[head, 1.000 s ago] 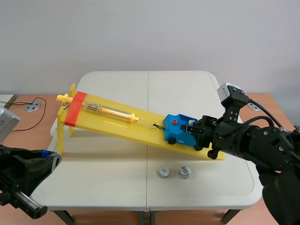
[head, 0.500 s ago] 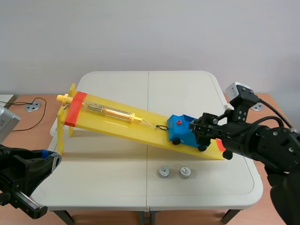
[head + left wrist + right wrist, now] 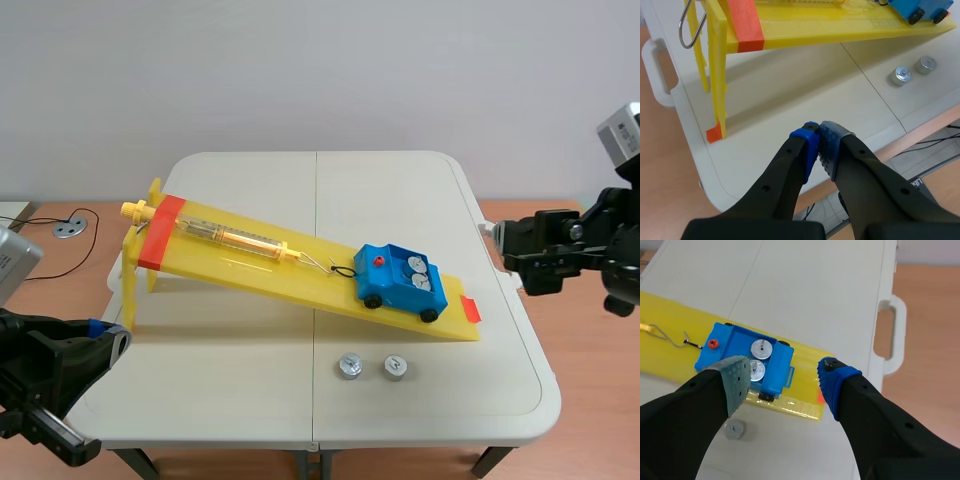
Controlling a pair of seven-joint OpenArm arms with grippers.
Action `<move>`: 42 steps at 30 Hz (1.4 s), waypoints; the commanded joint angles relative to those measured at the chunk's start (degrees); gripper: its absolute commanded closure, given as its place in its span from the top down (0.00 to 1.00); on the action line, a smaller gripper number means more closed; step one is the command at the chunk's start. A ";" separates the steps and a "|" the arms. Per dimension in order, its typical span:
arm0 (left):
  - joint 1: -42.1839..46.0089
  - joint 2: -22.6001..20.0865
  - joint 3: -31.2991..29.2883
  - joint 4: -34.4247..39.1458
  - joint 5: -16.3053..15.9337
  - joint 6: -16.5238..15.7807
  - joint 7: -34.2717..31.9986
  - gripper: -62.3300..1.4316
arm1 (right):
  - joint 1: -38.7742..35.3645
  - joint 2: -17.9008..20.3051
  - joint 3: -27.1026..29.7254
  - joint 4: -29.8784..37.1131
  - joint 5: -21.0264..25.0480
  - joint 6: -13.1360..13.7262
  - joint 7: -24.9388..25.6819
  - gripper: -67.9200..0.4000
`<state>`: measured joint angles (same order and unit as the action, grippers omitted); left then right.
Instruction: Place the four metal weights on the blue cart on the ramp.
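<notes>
A blue cart [image 3: 400, 280] sits low on the yellow ramp [image 3: 300, 265], hooked to a spring scale [image 3: 232, 238]. Two metal weights [image 3: 417, 274] lie in its tray, clear in the right wrist view [image 3: 760, 359]. Two more weights [image 3: 349, 366] [image 3: 395, 367] rest on the table in front of the ramp, also visible in the left wrist view [image 3: 902, 74] [image 3: 926, 63]. My right gripper [image 3: 785, 377] hangs open to the right of the cart, at the table's right edge in the scene view [image 3: 520, 250]. My left gripper [image 3: 819, 140] is shut on nothing near the table's front left corner.
The ramp's raised end stands on yellow legs [image 3: 130, 280] at the left, with an orange band [image 3: 160, 232]. A cable and a round disc [image 3: 70, 228] lie on the side surface to the left. The table handle [image 3: 892, 335] is beyond the right gripper.
My right gripper pulled back from the cart to the right and up, leaving it open. The cart rolled slightly down the ramp, its two weights now uncovered. The left arm stayed still.
</notes>
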<state>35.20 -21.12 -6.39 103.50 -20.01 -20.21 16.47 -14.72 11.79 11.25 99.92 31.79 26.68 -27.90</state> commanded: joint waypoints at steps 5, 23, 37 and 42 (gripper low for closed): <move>-0.96 0.46 -0.37 2.89 -4.44 -1.03 -5.90 0.08 | -5.70 8.11 0.48 12.37 5.31 3.63 4.22 0.46; -0.96 0.46 -0.37 2.89 -4.44 -1.03 -5.90 0.08 | -10.97 7.54 -7.17 12.11 -5.75 2.80 10.21 0.46; -0.96 0.46 -0.37 2.89 -4.44 -1.03 -5.90 0.08 | -0.15 -1.62 -18.45 -4.57 -16.57 0.68 16.87 0.46; -0.96 0.46 -0.37 2.89 -4.44 -1.03 -5.90 0.08 | 3.08 -4.20 -22.36 -9.51 -20.20 -1.95 19.08 0.46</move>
<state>35.20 -21.10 -6.39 103.50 -20.01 -20.21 16.47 -15.44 7.51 -11.81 86.21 9.69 26.00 -17.47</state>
